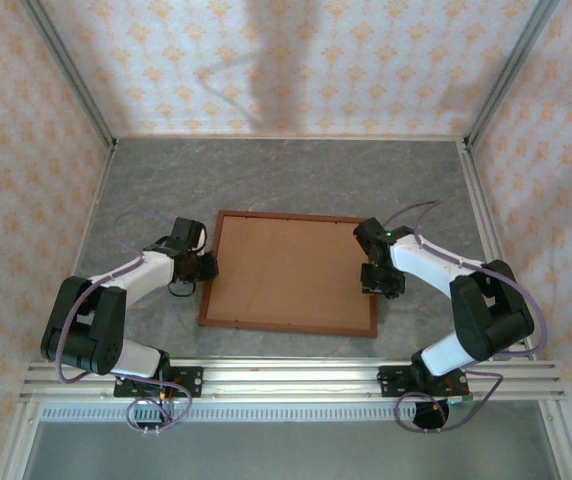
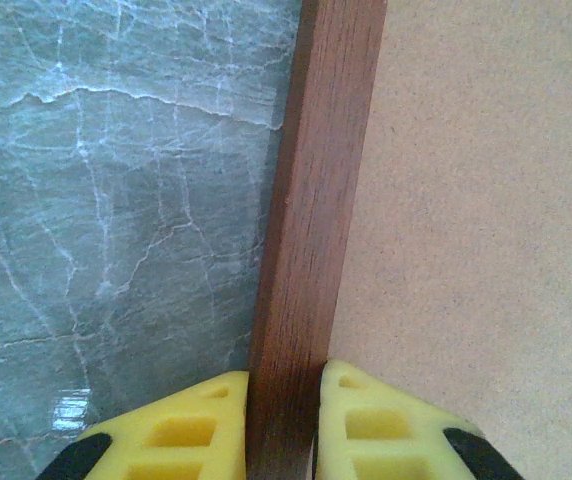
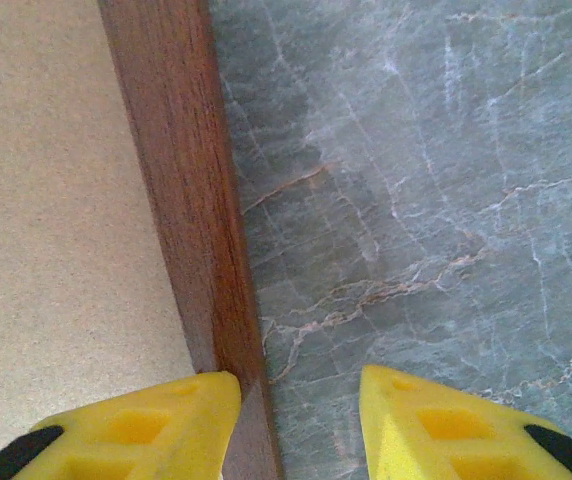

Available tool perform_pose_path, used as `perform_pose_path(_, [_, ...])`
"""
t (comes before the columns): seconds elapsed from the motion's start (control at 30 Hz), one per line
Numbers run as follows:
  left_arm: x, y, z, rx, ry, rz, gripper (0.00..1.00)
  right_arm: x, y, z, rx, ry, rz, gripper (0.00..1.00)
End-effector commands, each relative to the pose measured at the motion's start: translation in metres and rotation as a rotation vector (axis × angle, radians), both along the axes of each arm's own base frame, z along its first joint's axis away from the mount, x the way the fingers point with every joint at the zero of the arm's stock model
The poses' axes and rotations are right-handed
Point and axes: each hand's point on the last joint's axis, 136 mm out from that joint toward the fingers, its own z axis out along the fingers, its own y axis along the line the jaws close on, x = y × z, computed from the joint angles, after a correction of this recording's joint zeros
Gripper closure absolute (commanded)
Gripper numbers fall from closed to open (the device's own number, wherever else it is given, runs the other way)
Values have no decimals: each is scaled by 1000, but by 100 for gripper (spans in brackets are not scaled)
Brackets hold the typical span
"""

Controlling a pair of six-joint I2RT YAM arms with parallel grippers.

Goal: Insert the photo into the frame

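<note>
Frame (image 1: 286, 328): flat between both grippers, long axis left to right, backing board (image 1: 291, 270) facing up.
Left gripper (image 2: 284, 385): clamped across near short rail.
Right gripper (image 3: 301, 385): astride opposite short rail, jaws half-wide, not yet pinching.

Grey marble tabletop (image 1: 286, 180) enclosed by cream walls (image 1: 296, 60) patterned in orange.
</note>
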Motion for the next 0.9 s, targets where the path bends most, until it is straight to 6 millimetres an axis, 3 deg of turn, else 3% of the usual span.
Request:
perform_pose_path(0.0, [-14, -5, -15, -23, 57, 2, 82, 7, 15, -5, 48, -23, -8, 60])
perform_pose_path(0.27, [-15, -6, -17, -27, 65, -1, 82, 9, 24, -9, 57, -24, 30, 59])
perform_pose_path(0.87, [-14, -7, -17, -29, 66, -4, 82, 14, 39, -21, -80, -14, 224, 48])
